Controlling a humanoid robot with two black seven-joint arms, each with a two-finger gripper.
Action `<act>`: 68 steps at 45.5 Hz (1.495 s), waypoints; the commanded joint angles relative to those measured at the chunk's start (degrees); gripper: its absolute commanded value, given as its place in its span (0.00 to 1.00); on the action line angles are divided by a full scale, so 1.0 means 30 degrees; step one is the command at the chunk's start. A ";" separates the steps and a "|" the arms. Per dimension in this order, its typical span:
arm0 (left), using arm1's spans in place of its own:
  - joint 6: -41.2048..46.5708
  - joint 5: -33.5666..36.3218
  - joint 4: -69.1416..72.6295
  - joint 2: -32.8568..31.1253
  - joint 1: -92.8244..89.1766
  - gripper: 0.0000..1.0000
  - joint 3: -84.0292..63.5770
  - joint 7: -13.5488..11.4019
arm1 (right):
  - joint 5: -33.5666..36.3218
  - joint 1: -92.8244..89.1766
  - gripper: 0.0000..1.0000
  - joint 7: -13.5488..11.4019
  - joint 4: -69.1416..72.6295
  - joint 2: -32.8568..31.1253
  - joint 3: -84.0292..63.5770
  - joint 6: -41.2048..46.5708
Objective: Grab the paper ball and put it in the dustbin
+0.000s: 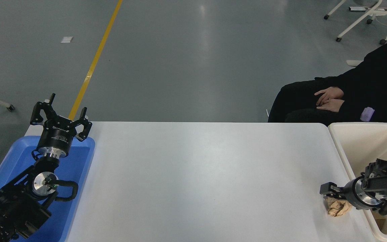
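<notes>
1 paper ball (337,207) under right gripper (329,194); 1 dustbin (343,148).

You have a tan-brown paper ball (338,207) lying on a plain white desk (193,181), next to a cream-white dustbin (354,141) with smooth, unpatterned walls, and at the far left a bright blue tray (76,168). Both of your arms are black with bare silver metal rings at the wrist, the right claw (329,190) and the left claw (60,116) black as well. Beyond the desk you see a grey floor (186,60) crossed by one yellow line (94,62), a white chair frame (364,16), and a person (364,90) dressed in black with a pale lilac patch.
</notes>
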 commanded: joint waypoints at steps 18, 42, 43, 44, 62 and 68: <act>0.0029 0.0000 -0.0014 0.0000 0.0000 0.99 0.0000 0.0000 | 0.0362 -0.0943 0.80 -0.0015 -0.0143 0.0067 0.0584 -0.0755; 0.0030 0.0000 0.0014 0.0000 0.0000 0.99 0.0000 0.0000 | 0.2060 -0.1529 0.00 0.0014 -0.0085 0.0009 0.1669 -0.0639; 0.0030 0.0000 -0.0014 0.0000 0.0000 0.99 0.0000 0.0000 | 0.2119 -0.1529 0.00 0.0014 -0.0084 -0.0020 0.1669 -0.0609; 0.0030 0.0000 -0.0015 0.0000 0.0000 0.99 0.0000 0.0000 | 0.2149 -0.1529 0.00 0.0014 -0.0084 -0.0050 0.1669 -0.0580; 0.0000 0.0000 -0.0015 0.0000 0.0000 0.99 0.0000 0.0000 | 0.3555 -0.0419 0.00 0.0044 0.0997 -0.0956 0.1318 0.0121; 0.0000 0.0000 -0.0015 0.0000 0.0000 0.99 -0.0029 0.0000 | 0.3379 0.3151 0.00 0.0044 0.2784 -0.2188 0.0266 0.3397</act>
